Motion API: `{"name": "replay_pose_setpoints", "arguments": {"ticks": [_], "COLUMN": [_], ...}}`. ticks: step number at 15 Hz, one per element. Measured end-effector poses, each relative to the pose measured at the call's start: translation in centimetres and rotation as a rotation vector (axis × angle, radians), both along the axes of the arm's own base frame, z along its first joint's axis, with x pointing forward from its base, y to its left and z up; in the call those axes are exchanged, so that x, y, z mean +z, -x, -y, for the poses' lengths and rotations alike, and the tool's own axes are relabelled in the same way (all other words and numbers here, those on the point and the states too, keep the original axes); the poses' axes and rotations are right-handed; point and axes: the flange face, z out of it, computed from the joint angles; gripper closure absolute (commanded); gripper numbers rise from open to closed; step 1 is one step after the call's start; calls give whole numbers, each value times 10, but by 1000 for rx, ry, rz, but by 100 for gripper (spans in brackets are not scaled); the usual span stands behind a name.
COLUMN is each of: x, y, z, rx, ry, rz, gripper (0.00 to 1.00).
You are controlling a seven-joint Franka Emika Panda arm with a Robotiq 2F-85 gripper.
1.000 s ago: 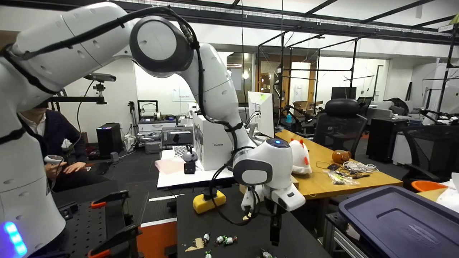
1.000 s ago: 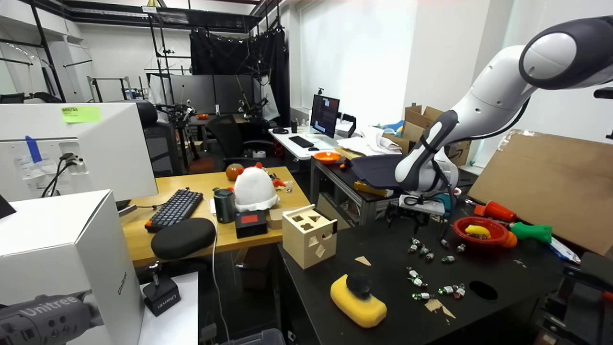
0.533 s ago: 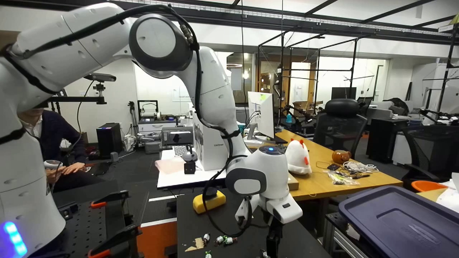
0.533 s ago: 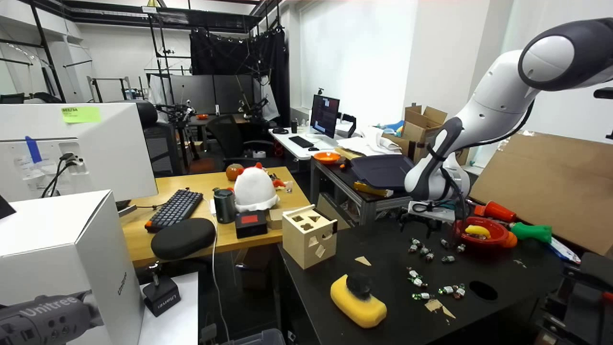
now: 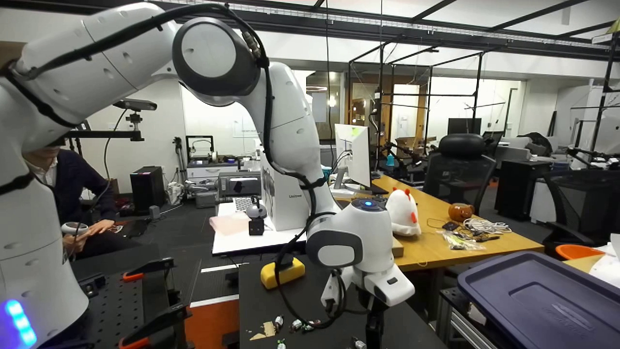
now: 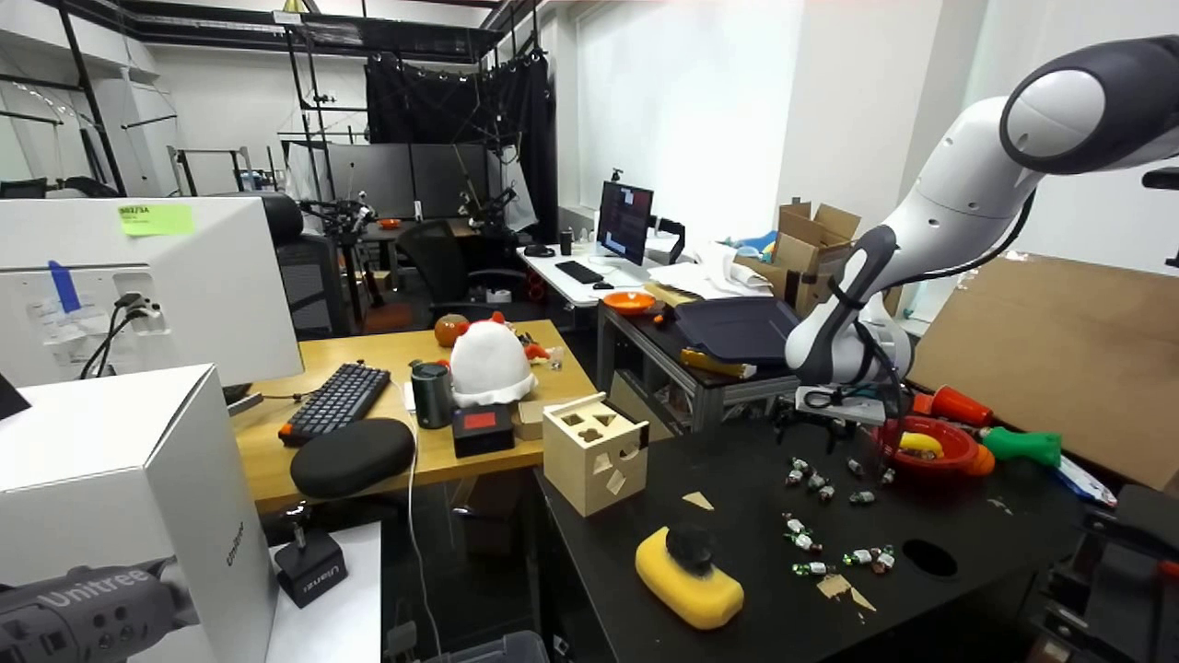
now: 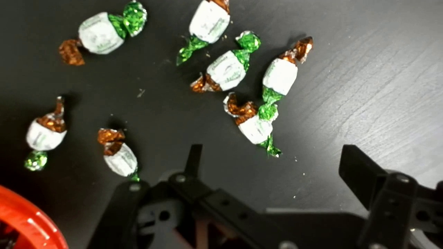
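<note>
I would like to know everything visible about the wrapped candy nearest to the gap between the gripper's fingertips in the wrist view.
This wrapped candy has a rounded white middle with faint marks, and two twisted ends of shiny-looking foil: copper-brown at upper left, green at lower right. It seems unopened. It lies slanted on the black table, and the open gripper does not hold it. The green end of a neighbouring candy overlaps its upper right edge in this view; contact is unclear.
</note>
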Motion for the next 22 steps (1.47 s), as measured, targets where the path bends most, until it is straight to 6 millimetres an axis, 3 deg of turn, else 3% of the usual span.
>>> {"name": "replay_pose_setpoints", "arguments": {"ticks": [11, 12, 14, 22], "x": [-34, -37, -42, -38], "y": [0, -2, -5, -15], "z": [-7, -8, -10, -7], "rx": [113, 123, 141, 152], "ry": [10, 13, 18, 30], "rz": [-43, -46, -47, -28], "gripper": [0, 25, 32, 92]}}
